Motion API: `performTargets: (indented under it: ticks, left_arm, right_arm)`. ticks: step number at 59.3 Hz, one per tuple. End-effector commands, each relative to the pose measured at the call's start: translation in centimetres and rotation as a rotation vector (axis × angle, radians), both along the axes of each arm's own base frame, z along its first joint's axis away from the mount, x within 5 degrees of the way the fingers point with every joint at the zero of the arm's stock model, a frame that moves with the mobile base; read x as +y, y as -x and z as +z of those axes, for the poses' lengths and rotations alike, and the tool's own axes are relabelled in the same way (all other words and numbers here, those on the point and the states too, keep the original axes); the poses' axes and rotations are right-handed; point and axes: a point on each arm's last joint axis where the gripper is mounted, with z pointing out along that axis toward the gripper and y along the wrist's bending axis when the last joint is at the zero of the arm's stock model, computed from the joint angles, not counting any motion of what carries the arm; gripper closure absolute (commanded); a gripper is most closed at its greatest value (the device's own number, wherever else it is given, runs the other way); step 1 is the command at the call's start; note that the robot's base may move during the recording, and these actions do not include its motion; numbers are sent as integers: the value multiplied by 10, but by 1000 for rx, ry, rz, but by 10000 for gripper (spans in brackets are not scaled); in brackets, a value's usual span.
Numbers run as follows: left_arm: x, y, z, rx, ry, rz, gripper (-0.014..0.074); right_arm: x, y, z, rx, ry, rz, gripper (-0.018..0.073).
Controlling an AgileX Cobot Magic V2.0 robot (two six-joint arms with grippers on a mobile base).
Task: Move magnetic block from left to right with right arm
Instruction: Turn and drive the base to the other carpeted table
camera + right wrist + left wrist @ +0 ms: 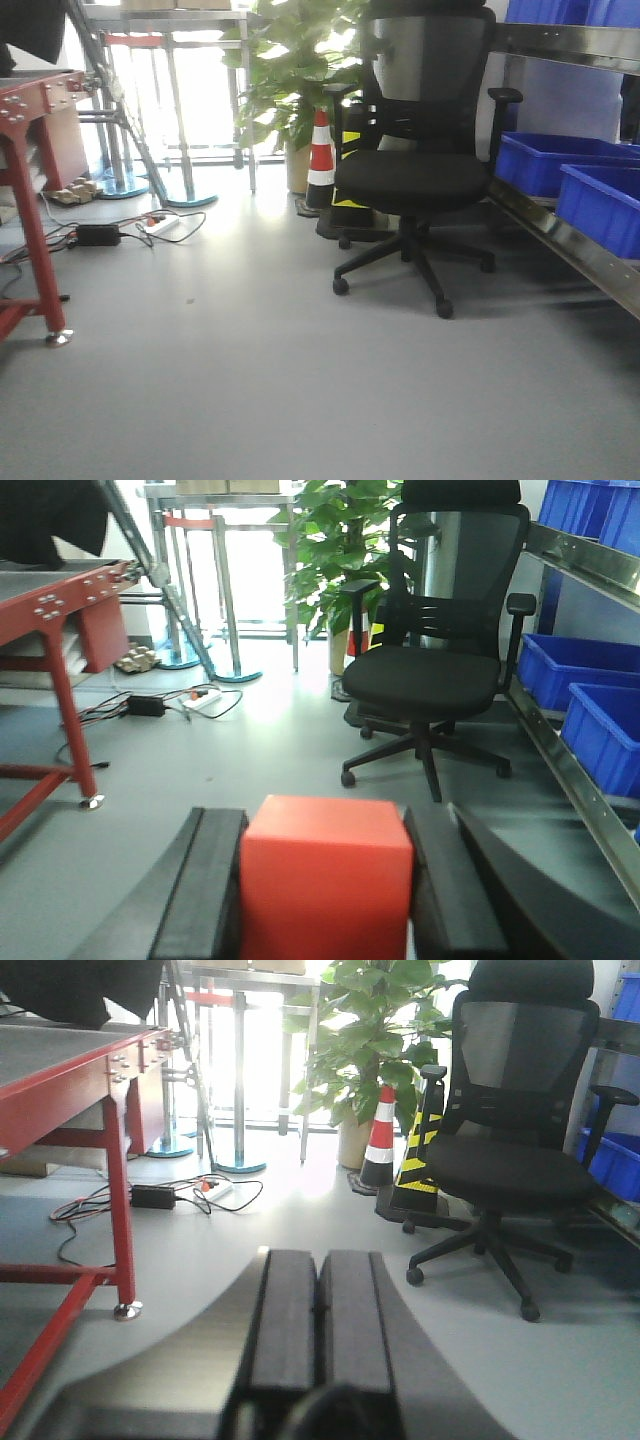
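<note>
Open floor [250,380] ahead — office chair [415,170] right, red table [30,110] left

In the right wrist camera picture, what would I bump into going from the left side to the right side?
Red metal table → white power strip on the floor → green leafy potted plant → black mesh office chair → blue plastic bins. The red cube in the right pincer sits low in front, so I skip it.

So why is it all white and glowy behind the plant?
Front view: bright daylight washes out the spot beside the plant. Left wrist view: same glare, and the left pincer looks blurry. Right wrist view: the red block is soft too.
</note>
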Motion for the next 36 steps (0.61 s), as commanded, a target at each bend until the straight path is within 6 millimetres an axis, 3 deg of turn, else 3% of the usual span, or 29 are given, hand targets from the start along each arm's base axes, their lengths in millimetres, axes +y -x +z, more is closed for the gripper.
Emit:
performTargets:
  ticks: [1, 36]
  left_arm:
    - [0, 2, 6, -94, 8, -4, 713]
    - [0, 1, 5, -90, 8, -4, 713]
  right_arm:
    - [0, 1, 16, -104, 2, -4, 345]
    - [0, 1, 16, -102, 2, -4, 345]
